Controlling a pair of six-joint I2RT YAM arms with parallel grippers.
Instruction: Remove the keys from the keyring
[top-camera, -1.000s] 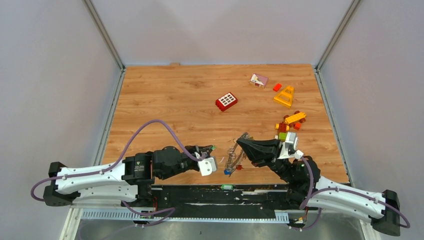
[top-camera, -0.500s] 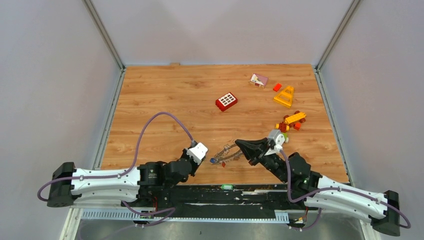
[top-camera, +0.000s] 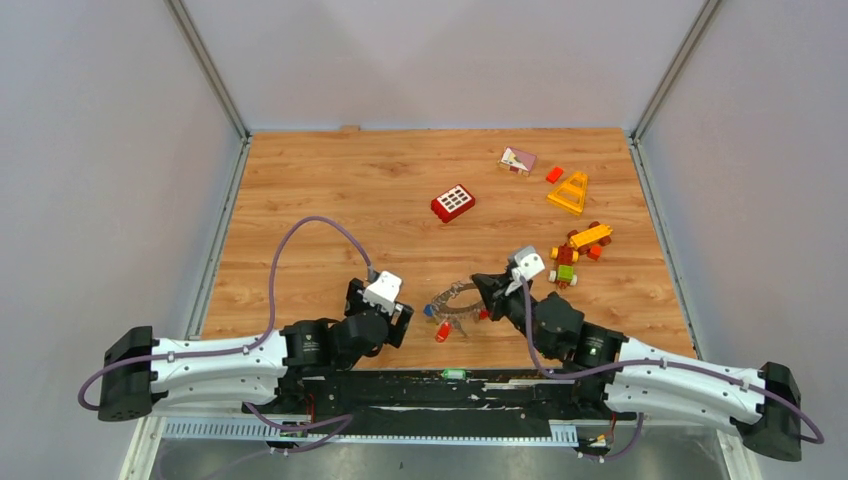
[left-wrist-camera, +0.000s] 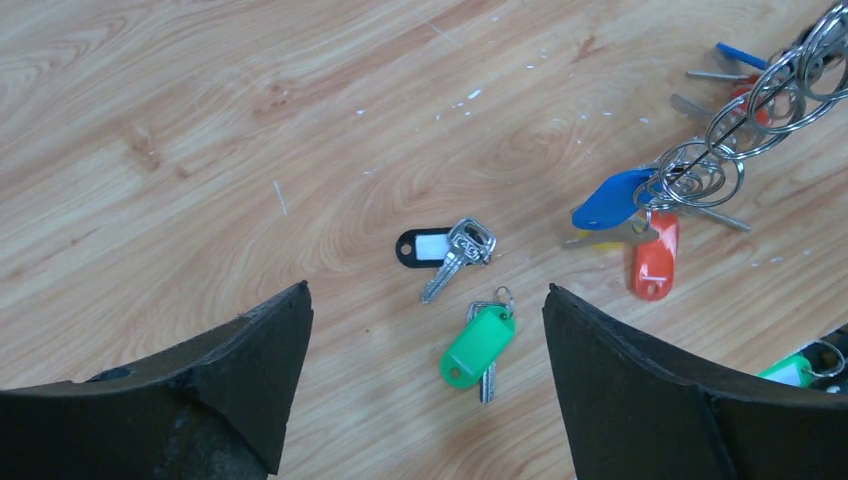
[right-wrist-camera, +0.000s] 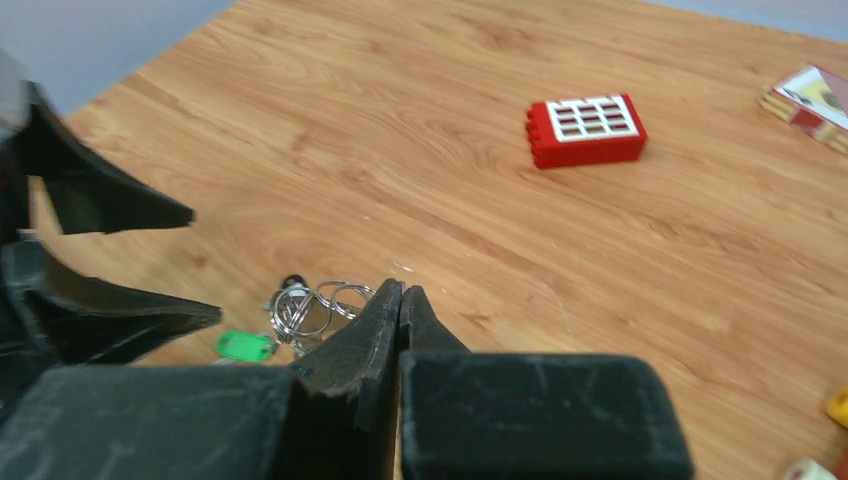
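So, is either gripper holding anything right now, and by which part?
The right gripper is shut on the keyring, apparently pinching the metal rings at the end nearest it. The left gripper is open and holds nothing.

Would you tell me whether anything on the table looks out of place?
A black-tagged key and a green-tagged key lie loose on the table under the open left gripper, apart from the keyring. For this task that seems intended; another green-tagged key lies off the table's front edge, on the black strip.
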